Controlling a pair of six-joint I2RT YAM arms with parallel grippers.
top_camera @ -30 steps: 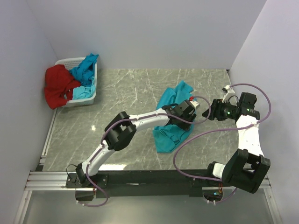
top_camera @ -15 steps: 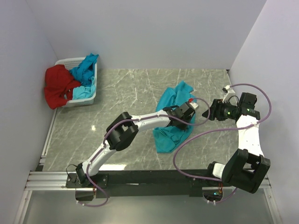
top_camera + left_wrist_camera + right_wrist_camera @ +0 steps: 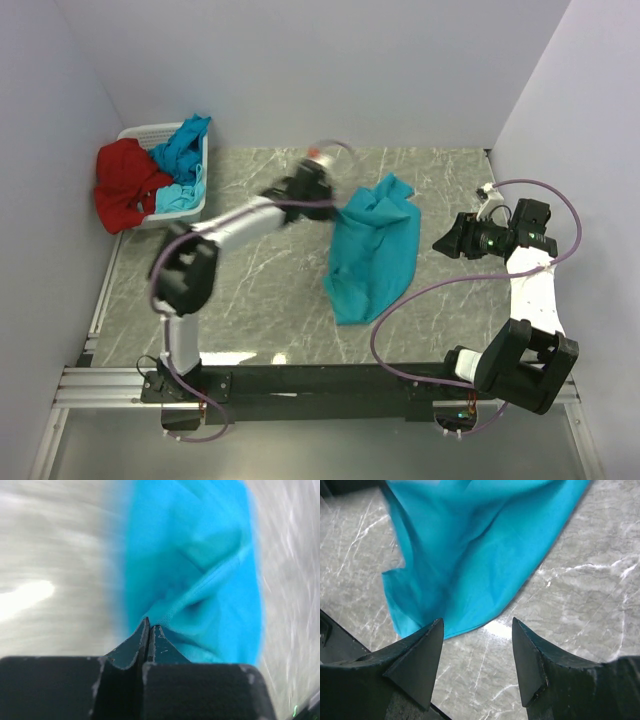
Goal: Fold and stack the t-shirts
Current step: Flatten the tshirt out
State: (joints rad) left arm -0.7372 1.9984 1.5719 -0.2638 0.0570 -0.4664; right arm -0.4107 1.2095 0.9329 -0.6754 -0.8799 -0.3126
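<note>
turquoise t-shirt (image 3: 375, 255) in grip of left hand (image 3: 149, 626)

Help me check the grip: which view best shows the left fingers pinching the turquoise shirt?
Left wrist: the shut left fingers pinch the turquoise shirt up close. Top external shows that grip small; right wrist shows only the cloth.

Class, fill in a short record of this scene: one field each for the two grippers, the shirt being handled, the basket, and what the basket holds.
Left gripper: shut on blue shirt, pinching a fold
Right gripper: open, empty, pointed at that shirt
Blue shirt: unfolded, trailing from the left gripper over the table
Basket: white, far left corner
In basket: red shirt draped over its rim; more blue cloth
</note>
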